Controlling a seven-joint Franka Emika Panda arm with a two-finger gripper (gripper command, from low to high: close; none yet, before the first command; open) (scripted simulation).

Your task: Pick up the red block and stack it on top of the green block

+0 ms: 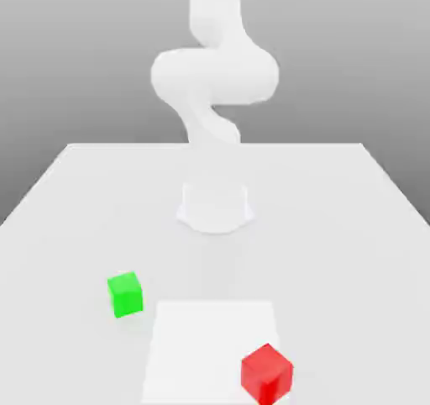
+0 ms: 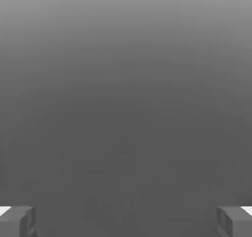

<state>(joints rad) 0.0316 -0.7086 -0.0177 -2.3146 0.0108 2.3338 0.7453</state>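
Red cube (image 1: 267, 375) and green cube (image 1: 125, 295) apart

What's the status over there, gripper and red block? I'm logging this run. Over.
Gripper open, empty. Red block on the white square's corner, unstacked. Green block apart, nothing on top.

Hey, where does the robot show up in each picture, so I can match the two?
Exterior view: the white arm rises from the table, in the middle across.
Hand view: its gripper, open, one finger at each of two opposite sides.
Shared landmark: the plain grey background, probably the same one.
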